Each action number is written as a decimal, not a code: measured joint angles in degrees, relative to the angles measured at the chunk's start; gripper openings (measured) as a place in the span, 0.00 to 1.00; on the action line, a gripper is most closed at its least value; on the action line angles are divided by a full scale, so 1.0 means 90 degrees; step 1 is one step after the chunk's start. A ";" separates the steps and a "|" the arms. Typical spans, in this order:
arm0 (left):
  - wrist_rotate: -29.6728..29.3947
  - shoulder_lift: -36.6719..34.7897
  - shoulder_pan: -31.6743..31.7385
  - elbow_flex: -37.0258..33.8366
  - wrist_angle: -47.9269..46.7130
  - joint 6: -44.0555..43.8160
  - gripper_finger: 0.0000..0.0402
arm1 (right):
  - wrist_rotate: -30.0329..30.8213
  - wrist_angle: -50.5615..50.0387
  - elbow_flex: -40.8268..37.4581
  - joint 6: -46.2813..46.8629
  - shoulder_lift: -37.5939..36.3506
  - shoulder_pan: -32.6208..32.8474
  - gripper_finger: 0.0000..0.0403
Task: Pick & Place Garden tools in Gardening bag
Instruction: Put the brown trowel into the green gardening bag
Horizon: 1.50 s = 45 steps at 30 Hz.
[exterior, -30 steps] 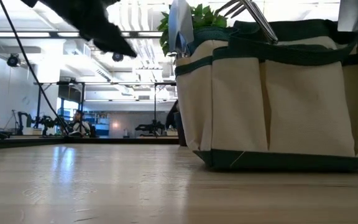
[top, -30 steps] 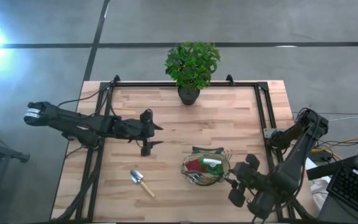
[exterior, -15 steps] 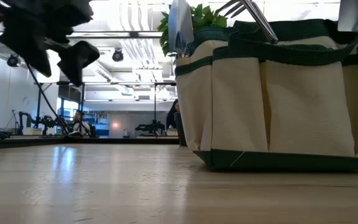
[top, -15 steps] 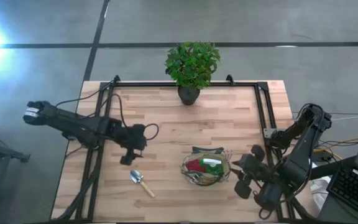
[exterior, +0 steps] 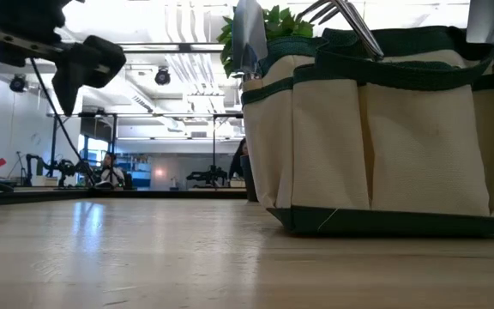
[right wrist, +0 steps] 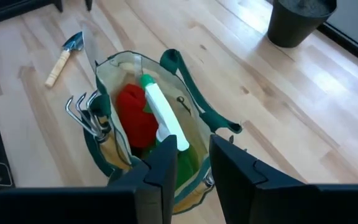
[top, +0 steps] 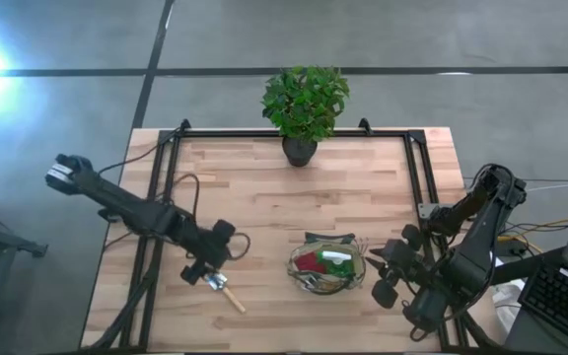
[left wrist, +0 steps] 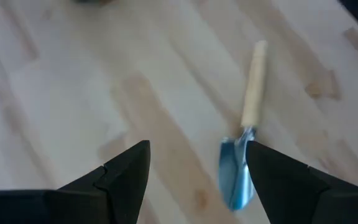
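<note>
The left arm reaches out long across the light wooden table (top: 294, 187) from the left side and bends down at its end. Its left gripper (top: 203, 273) hangs just above the small silver trowel with a pale wooden handle (top: 227, 290), which lies flat on the table, to the left of the bag. In the left wrist view the 2 dark fingers (left wrist: 124, 174) stand wide apart, and the trowel's blade lies between them, next to 1 finger. Nothing is held. The right arm is folded up at the right edge of the table. Its right gripper (top: 381, 279) sits just beside the small round tan fabric bag with dark green trim (top: 325, 266). Its 2 fingers (right wrist: 164, 167) are close together with a small gap, and they hold nothing. Inside the bag are a red cloth-like piece (right wrist: 133, 116), a green and white spray bottle (right wrist: 161, 118) and some silver fork tines (right wrist: 86, 117). A leafy green plant in a dark pot (top: 304, 110) stands at the far edge of the table, well apart from the bag.
</note>
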 joint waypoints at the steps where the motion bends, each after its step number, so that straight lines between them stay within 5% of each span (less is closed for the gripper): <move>1: -0.0001 0.0106 -0.0108 0.0002 0.0140 0.0001 0.66 | 0.0002 0.0002 0.0000 0.0000 0.0000 0.0000 0.22; 22: 0.0022 0.1847 -0.1064 0.0124 0.0970 0.0075 0.66 | 0.0141 -0.0102 -0.0008 -0.0074 0.0000 0.0000 0.22; 45: 0.0027 0.2951 -0.1174 0.0131 0.1517 -0.0053 0.65 | 0.0126 -0.0170 -0.0182 0.0094 0.0000 0.0000 0.19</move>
